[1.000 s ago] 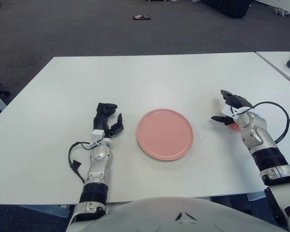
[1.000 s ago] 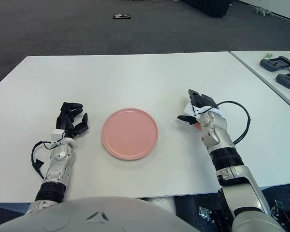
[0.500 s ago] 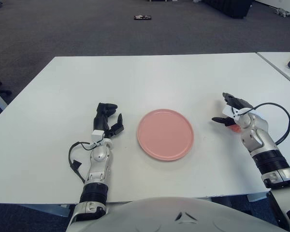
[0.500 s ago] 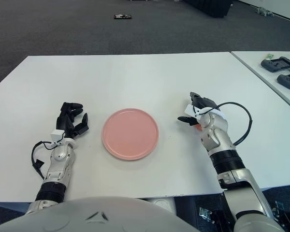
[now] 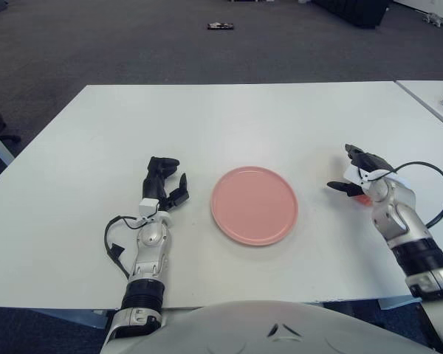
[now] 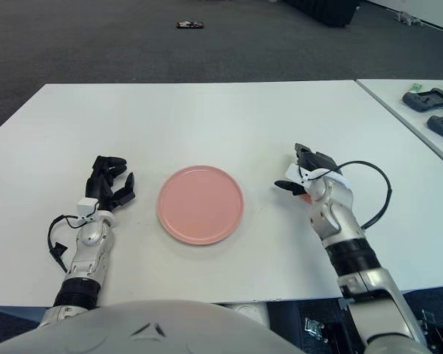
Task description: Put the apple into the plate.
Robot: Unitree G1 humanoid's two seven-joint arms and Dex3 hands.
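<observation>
A pink plate (image 5: 254, 204) lies flat in the middle of the white table (image 5: 229, 118). My right hand (image 5: 359, 177) rests on the table to the right of the plate, about a hand's width from its rim. Its dark fingers (image 5: 363, 157) and thumb are spread wide over a small red apple (image 5: 362, 198). Only a sliver of the apple shows under the palm; it also shows in the right eye view (image 6: 301, 193). My left hand (image 5: 164, 182) is parked on the table just left of the plate, with its fingers loosely curled and holding nothing.
A second white table (image 6: 421, 103) at the far right carries dark devices (image 6: 419, 98). A black cable (image 5: 428, 177) loops off my right wrist. A small dark object (image 5: 220, 26) lies on the grey carpet beyond the table.
My right hand has shifted slightly to the right and toward me, staying over the apple. The left hand and the plate have not moved.
</observation>
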